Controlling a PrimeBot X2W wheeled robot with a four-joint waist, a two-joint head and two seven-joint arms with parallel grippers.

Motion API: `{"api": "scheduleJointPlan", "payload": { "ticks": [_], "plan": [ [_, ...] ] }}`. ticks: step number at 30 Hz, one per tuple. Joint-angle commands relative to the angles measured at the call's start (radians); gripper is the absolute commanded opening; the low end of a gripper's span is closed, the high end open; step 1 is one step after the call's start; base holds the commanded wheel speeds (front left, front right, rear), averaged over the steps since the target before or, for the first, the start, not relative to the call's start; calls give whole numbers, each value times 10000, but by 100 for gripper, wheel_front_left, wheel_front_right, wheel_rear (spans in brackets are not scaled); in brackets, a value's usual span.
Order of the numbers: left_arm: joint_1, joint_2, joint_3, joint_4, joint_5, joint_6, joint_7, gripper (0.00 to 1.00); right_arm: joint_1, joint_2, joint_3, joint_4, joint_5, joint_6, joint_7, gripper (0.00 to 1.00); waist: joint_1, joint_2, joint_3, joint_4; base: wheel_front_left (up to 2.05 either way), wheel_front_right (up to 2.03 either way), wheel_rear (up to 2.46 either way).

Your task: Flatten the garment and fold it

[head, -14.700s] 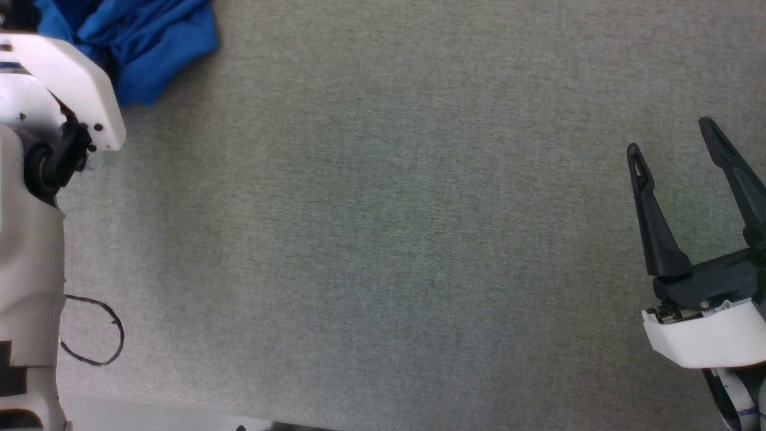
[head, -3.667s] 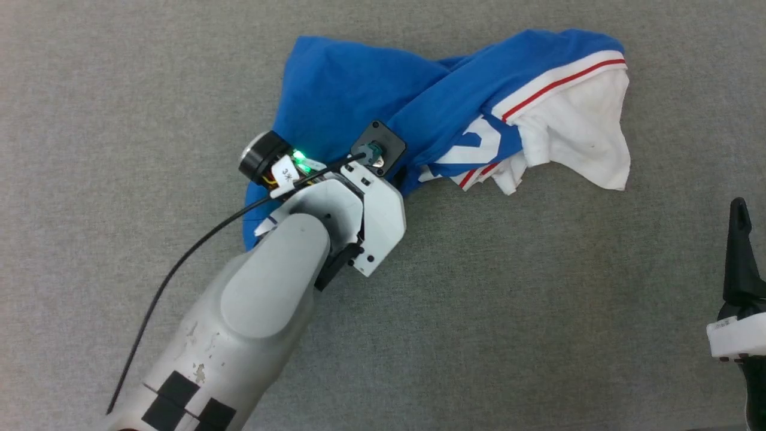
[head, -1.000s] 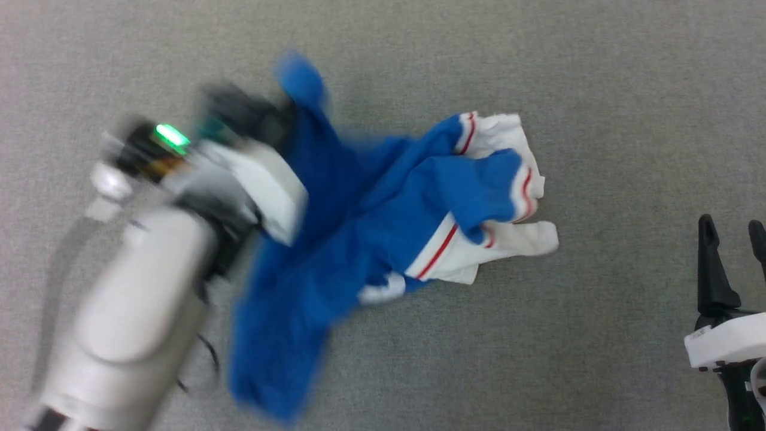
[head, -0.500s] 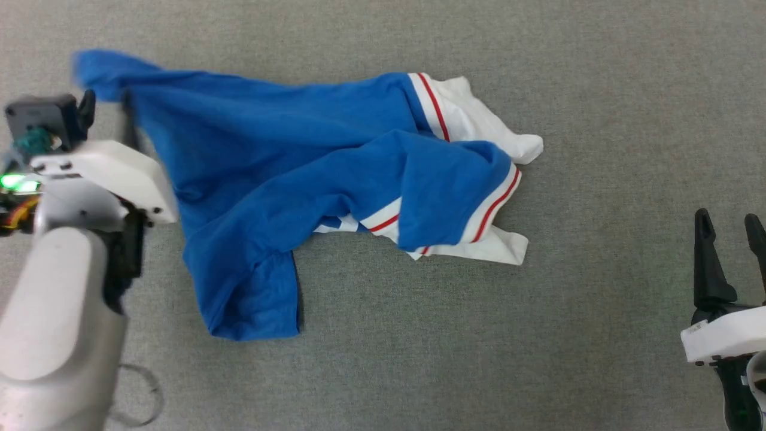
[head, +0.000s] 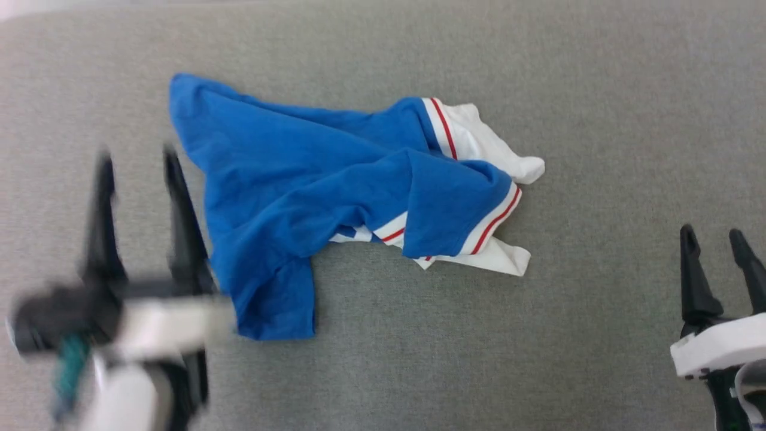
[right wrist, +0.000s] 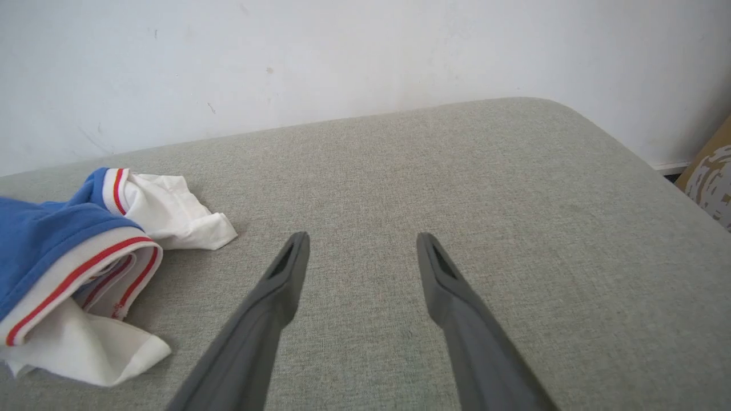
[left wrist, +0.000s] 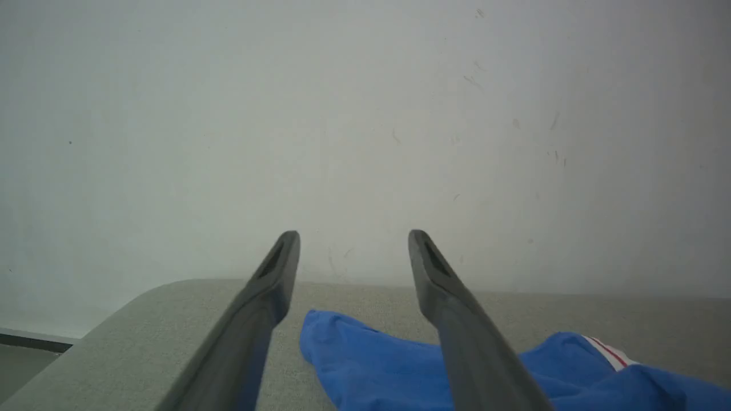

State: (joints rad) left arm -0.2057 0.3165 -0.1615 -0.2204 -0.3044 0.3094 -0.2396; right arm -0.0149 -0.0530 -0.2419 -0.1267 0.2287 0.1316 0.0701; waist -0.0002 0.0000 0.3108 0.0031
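The shirt (head: 299, 197) lies crumpled mid-frame on the desk (head: 598, 90) — soft, light, floppy jersey. Left tool (head: 137, 155) and right tool (head: 711, 232) both stand apart, empty. Likely best holds — its blue corners at left.

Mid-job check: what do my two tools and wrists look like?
Both match: the left tool and right tool each have two long, dark, tapering fingers with a slot near the tip, on a black base and white wrist housing. The left one is blurred, with a teal part beside it.
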Motion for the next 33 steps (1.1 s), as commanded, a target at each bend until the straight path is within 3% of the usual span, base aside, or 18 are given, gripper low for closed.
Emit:
{"api": "scheduleJointPlan", "payload": {
  "ticks": [1, 8, 15, 21, 27, 28, 30, 33],
  "plan": [
    [893, -115, -131, -285, 254, 188, -118, 100, 164, 28, 59, -58, -6, -9, 41, 100, 2, 0, -445, 289, 0, 0, 0],
    [3039, -724, -1003, -528, 1283, 587, -215, 100, 593, 28, 325, -293, -25, -9, 286, 100, 2, 0, -838, 807, 0, 0, 0],
    [2890, -1192, -944, -478, 1345, 234, -219, 100, 568, 6, 2033, -678, -935, -9, 1366, 100, 2, 0, -810, 1144, 0, 0, 0],
    [2477, -1393, -976, -311, 1481, -142, -220, 100, -458, -1079, 3872, -123, -1274, -9, 3018, 100, 2, 0, -424, 1403, 0, 0, 0],
    [2261, -1702, -1073, -93, 1595, -405, -221, 100, -1556, -1953, 4938, 1577, -1481, -9, 3755, 100, 2, 0, -177, 1765, 0, 0, 0],
    [2248, -1738, -1063, -67, 1613, -429, -221, 100, -1616, -1983, 5111, 1865, -1358, -9, 3884, 47, 2, 0, -173, 1810, 0, 0, 0],
    [2246, -1792, -1013, -26, 1640, -470, -221, 100, -1710, -2181, 5580, 2295, -1191, -9, 4146, 0, 2, 0, -183, 1850, 0, 0, 0],
    [2311, -1840, -871, 21, 1682, -476, -221, 100, -1780, -2174, 5684, 2456, -838, -9, 4083, 0, 2, 0, -257, 1735, 0, 0, 0]
  ]
}}
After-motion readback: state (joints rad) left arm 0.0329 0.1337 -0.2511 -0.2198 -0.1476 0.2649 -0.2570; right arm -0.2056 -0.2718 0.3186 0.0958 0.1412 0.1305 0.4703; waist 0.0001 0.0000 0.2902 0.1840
